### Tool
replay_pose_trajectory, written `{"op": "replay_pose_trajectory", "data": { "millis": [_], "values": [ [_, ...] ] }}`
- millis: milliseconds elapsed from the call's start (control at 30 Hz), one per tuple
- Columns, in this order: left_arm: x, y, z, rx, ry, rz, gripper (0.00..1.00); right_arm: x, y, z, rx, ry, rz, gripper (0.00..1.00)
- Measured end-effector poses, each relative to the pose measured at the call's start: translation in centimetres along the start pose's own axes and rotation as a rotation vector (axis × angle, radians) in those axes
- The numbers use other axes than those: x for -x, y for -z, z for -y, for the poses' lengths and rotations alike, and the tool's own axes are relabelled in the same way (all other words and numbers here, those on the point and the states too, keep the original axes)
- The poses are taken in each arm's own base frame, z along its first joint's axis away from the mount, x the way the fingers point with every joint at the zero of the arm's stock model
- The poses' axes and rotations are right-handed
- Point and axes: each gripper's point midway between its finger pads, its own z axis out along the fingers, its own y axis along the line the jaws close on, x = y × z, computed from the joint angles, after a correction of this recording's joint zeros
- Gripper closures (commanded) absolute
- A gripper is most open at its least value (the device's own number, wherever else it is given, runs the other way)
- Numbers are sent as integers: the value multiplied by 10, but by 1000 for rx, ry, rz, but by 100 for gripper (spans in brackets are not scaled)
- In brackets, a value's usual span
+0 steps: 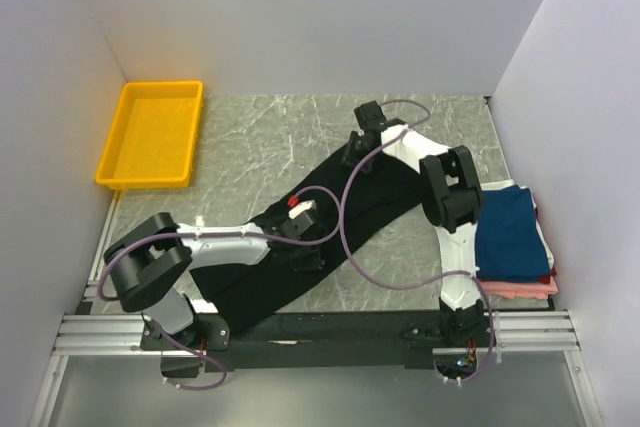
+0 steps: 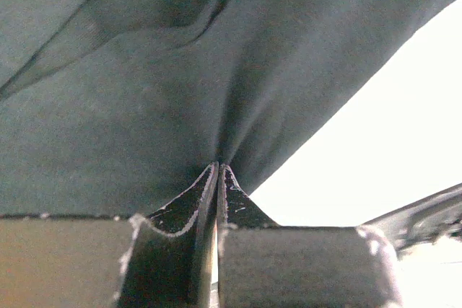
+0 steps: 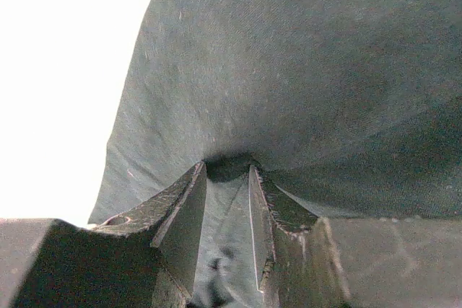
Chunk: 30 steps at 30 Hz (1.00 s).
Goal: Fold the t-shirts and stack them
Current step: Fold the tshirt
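The large black t-shirt lies stretched in a long diagonal band from the near left to the far middle of the table. My left gripper is on its middle part, shut on a pinch of the black cloth; its jaws meet. My right gripper is at the far end, jaws part open at the black cloth. A folded navy t-shirt tops a stack at the right, over a white one and a pink one.
A yellow plastic tray stands at the far left corner. White walls close in the marble table on three sides. The purple cable of the right arm loops over the shirt.
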Motion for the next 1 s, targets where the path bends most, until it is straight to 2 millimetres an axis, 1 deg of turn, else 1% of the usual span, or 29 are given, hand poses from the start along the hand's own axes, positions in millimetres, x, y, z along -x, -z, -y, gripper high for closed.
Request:
{"op": "replay_pose_trajectory", "data": {
  "millis": [200, 233, 267, 333, 367, 433, 467, 533, 567, 600, 633, 667, 700, 733, 767, 833, 867, 900, 933, 1000],
  "values": [
    [10, -17, 37, -50, 28, -16, 91, 28, -20, -38, 62, 45, -21, 62],
    [13, -19, 44, -59, 26, -17, 89, 32, -21, -42, 68, 53, -20, 61],
    [15, -20, 49, -66, 23, -17, 84, 38, -21, -47, 76, 62, -13, 59],
    [21, -17, 58, -74, 4, -11, 80, 46, -15, -54, 89, 77, -2, 55],
    [24, -15, 61, -77, -2, -7, 75, 51, -9, -57, 101, 82, 8, 50],
    [33, -9, 67, -87, -19, 6, 71, 66, 6, -63, 138, 81, 34, 47],
    [38, -6, 68, -90, -30, 15, 68, 75, 16, -62, 156, 73, 53, 46],
    [52, 3, 66, -86, -46, 43, 65, 96, 40, -55, 184, 43, 92, 46],
    [60, 9, 65, -85, -55, 59, 61, 108, 56, -48, 195, 21, 121, 46],
    [67, 13, 65, -85, -64, 73, 59, 120, 77, -41, 210, -3, 158, 46],
    [77, 18, 68, -91, -68, 91, 57, 129, 87, -31, 209, -25, 183, 46],
    [91, 24, 70, -92, -89, 116, 52, 137, 108, -19, 214, -49, 228, 46],
    [107, 30, 75, -101, -109, 148, 49, 140, 126, -6, 209, -77, 258, 46],
    [120, 35, 79, -111, -123, 174, 46, 140, 142, 2, 207, -98, 286, 46],
    [137, 40, 84, -119, -147, 203, 37, 139, 155, 11, 206, -114, 313, 46],
    [177, 47, 98, -140, -204, 282, 29, 125, 182, 21, 221, -137, 363, 46],
    [195, 49, 104, -144, -232, 315, 23, 114, 191, 24, 230, -142, 377, 45],
    [212, 49, 109, -151, -259, 347, 20, 103, 198, 26, 244, -145, 393, 45],
    [228, 45, 112, -148, -291, 370, 17, 90, 203, 30, 251, -150, 399, 43],
    [251, 33, 115, -135, -354, 393, 14, 68, 206, 38, 257, -158, 403, 42]
  ]
}}
